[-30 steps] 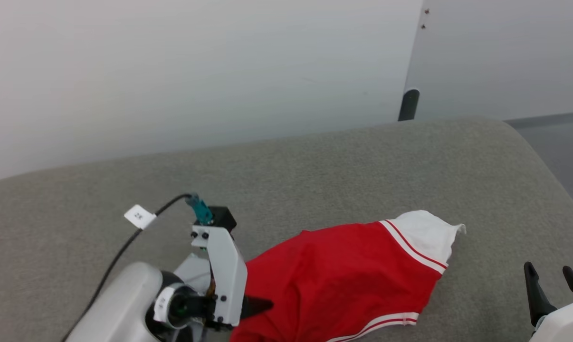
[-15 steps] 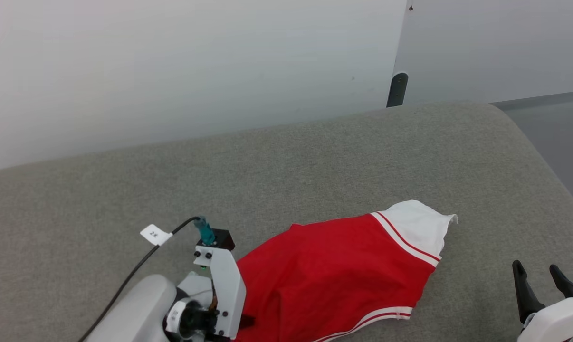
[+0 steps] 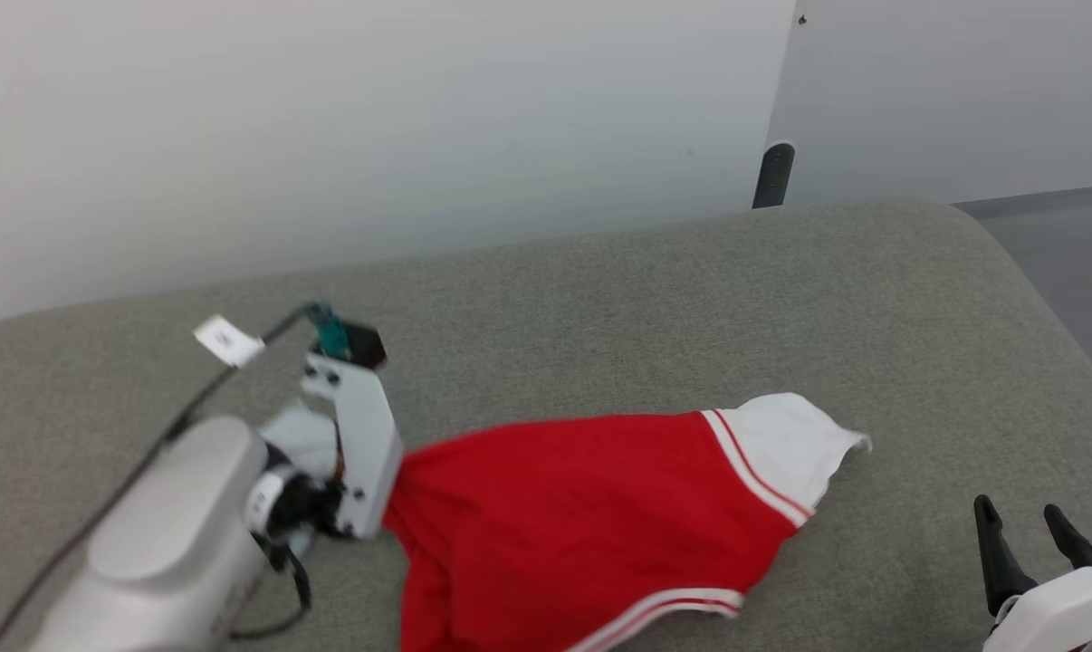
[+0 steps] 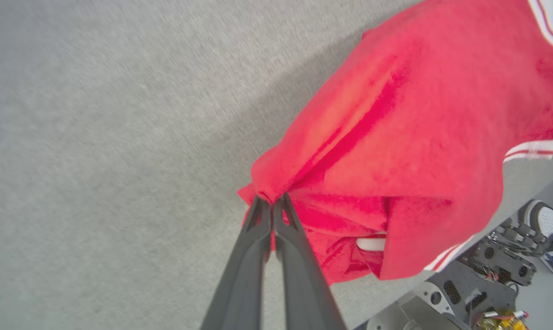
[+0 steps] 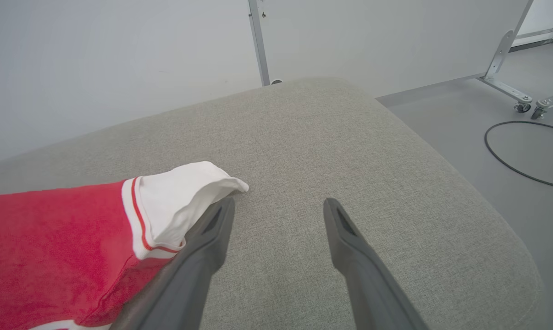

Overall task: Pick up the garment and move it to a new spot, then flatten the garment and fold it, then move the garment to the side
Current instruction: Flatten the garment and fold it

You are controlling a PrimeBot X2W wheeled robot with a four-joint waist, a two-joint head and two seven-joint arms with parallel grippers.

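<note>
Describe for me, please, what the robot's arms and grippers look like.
The left gripper has two long dark-grey tapered jaws, a white bracket and a rounded pale-grey forearm. A black cable with a white tag ends in a teal plug. The right gripper has matching dark jaws on a white base.

The garment (image 3: 591,507) runs off the head view's bottom edge, and the right gripper (image 3: 1017,507) is cut at its corner. The cable tag (image 3: 228,341) is too blurred to read. The left wrist view crops the garment top and right.
</note>
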